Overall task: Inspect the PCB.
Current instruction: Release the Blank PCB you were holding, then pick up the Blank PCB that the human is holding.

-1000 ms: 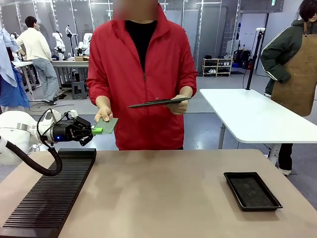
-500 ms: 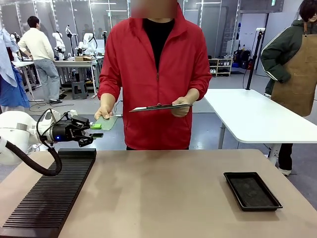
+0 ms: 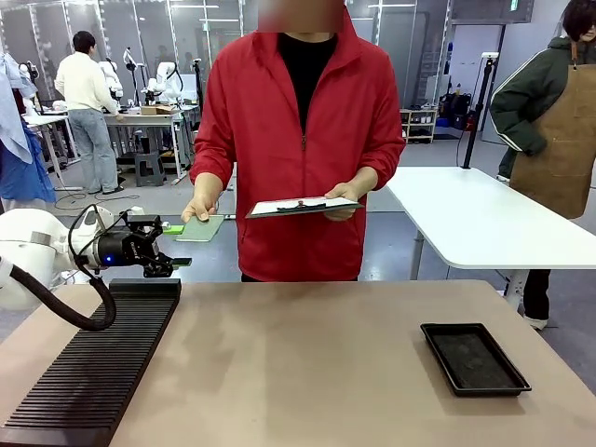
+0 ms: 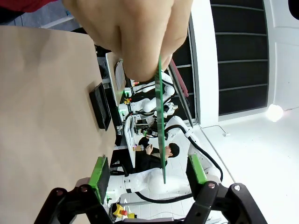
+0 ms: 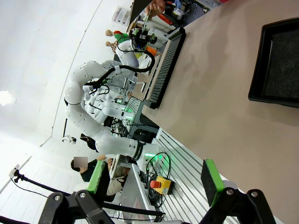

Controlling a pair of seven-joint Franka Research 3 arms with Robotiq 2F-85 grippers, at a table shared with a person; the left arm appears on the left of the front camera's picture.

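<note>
The person across the table pinches the green PCB [image 3: 203, 229] by its far edge in one hand [image 3: 197, 210] and keeps it flat. My left gripper [image 3: 180, 246] is open at the board's near end, one green pad above that end and one below. In the left wrist view the PCB [image 4: 161, 116] runs edge-on down from the person's fingers [image 4: 135, 42] into the gap between my pads [image 4: 99, 172] and touches neither. My left gripper [image 4: 147, 170] holds nothing. My right gripper [image 5: 153, 182] is open and empty above the table.
The person's other hand holds a clipboard [image 3: 303, 206] with white paper. A black slotted rack [image 3: 93, 363] lies at the table's left under my left arm. A black shallow tray [image 3: 473, 358] sits at the right. A white table [image 3: 484, 219] and a person in an apron stand beyond.
My left gripper has opened and let go of the PCB, which now rests in the person's hand alone. The person has stepped a little to the right and tilted the clipboard up.
</note>
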